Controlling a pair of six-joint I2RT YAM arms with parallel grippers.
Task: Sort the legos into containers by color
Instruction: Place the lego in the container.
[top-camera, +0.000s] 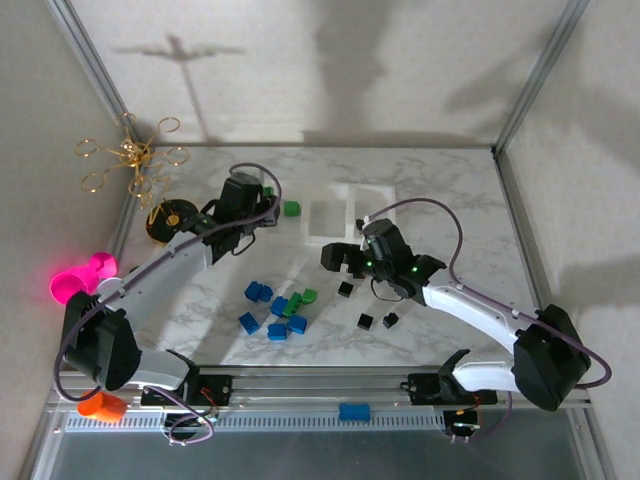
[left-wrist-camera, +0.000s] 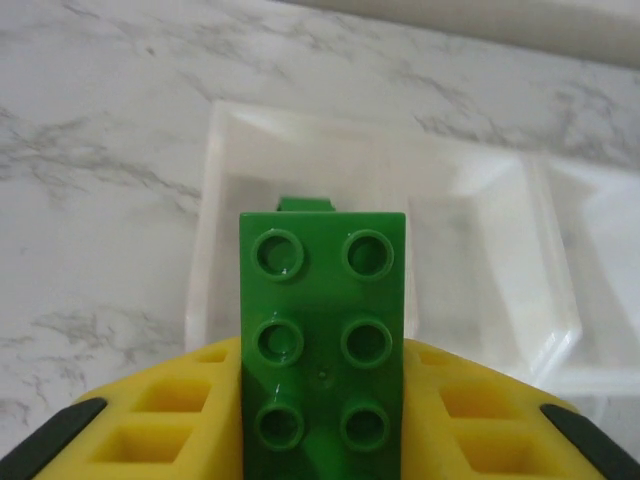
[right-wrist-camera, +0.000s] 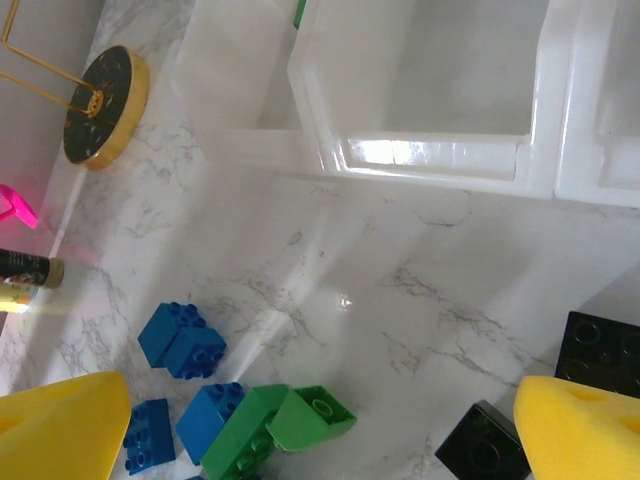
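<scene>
My left gripper (left-wrist-camera: 322, 400) is shut on a green lego (left-wrist-camera: 322, 330) with six studs, gripped between the yellow fingers (left-wrist-camera: 175, 410). It hangs over the left tray of the containers (left-wrist-camera: 215, 200), where another green lego (left-wrist-camera: 305, 204) lies. In the top view this gripper (top-camera: 262, 198) is beside a green lego (top-camera: 291, 208). My right gripper (top-camera: 343, 268) stands open above the table. Its fingers (right-wrist-camera: 60, 430) bracket bare marble, with green legos (right-wrist-camera: 275, 425) and blue legos (right-wrist-camera: 180, 340) on the left and black legos (right-wrist-camera: 600, 350) on the right. The containers (right-wrist-camera: 430, 160) lie beyond.
Blue legos (top-camera: 270, 310), green ones (top-camera: 300, 302) and black ones (top-camera: 366, 321) are scattered at the table's centre. A black-and-gold dish (top-camera: 170, 218) and a pink cup (top-camera: 78, 280) sit on the left. An orange cylinder (top-camera: 100, 405) and a flat blue block (top-camera: 354, 411) lie at the near edge.
</scene>
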